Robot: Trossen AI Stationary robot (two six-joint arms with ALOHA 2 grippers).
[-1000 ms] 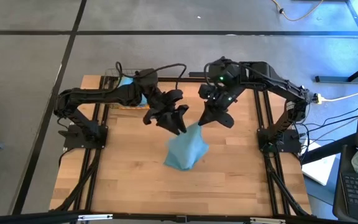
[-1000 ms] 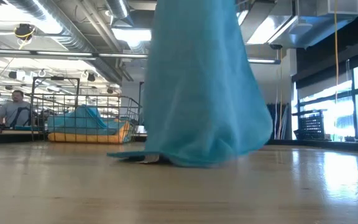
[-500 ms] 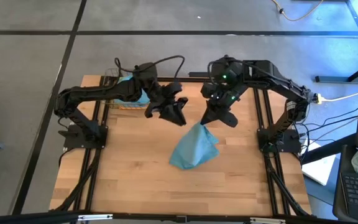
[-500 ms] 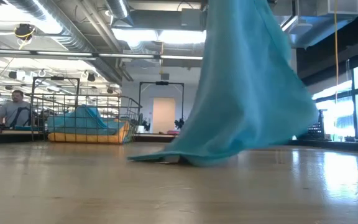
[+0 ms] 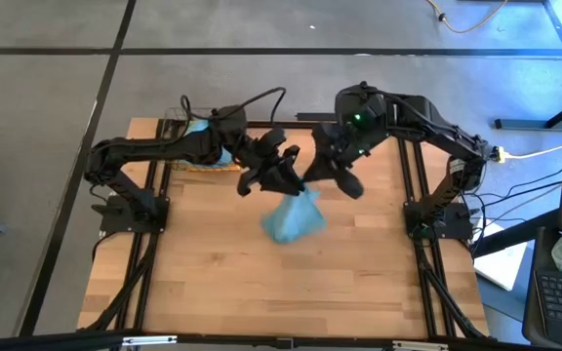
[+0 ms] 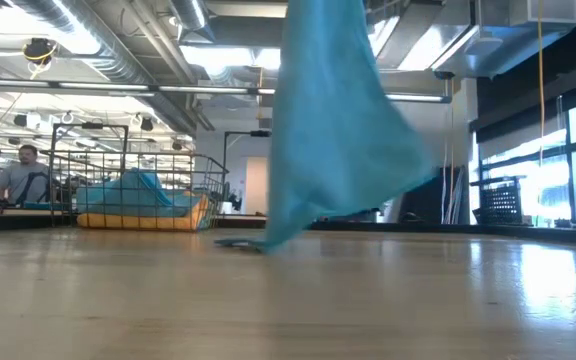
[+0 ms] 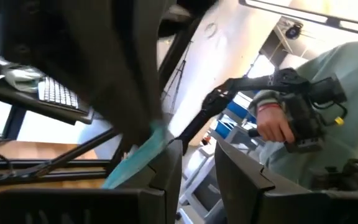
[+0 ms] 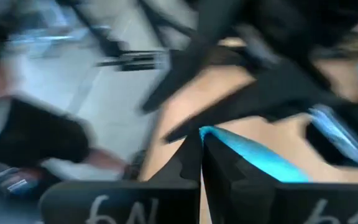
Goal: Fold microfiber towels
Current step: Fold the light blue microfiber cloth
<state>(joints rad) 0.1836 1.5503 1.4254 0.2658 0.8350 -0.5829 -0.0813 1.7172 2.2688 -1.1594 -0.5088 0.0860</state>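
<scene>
Right gripper (image 5: 310,185) up over the middle of the table, jaws clenched on the top corner of a teal towel (image 5: 293,216), and the cloth hangs straight down from it in a bunched drape. From table height the towel (image 6: 333,120) is a tall blue curtain with only its lowest tip brushing the wood; the rest of its bottom edge hangs clear. The left gripper (image 5: 283,175) is right beside that pinched corner, just on its left. Its wrist camera shows a strip of teal cloth (image 7: 135,158) running up by its fingers (image 7: 166,171), but I can't tell whether they have it or stand loose.

Plenty of bare table (image 5: 213,283) all round the hanging cloth, front and both sides. At the far left corner there's a basket (image 5: 191,132) with more teal cloth in it, well apart from the action.
</scene>
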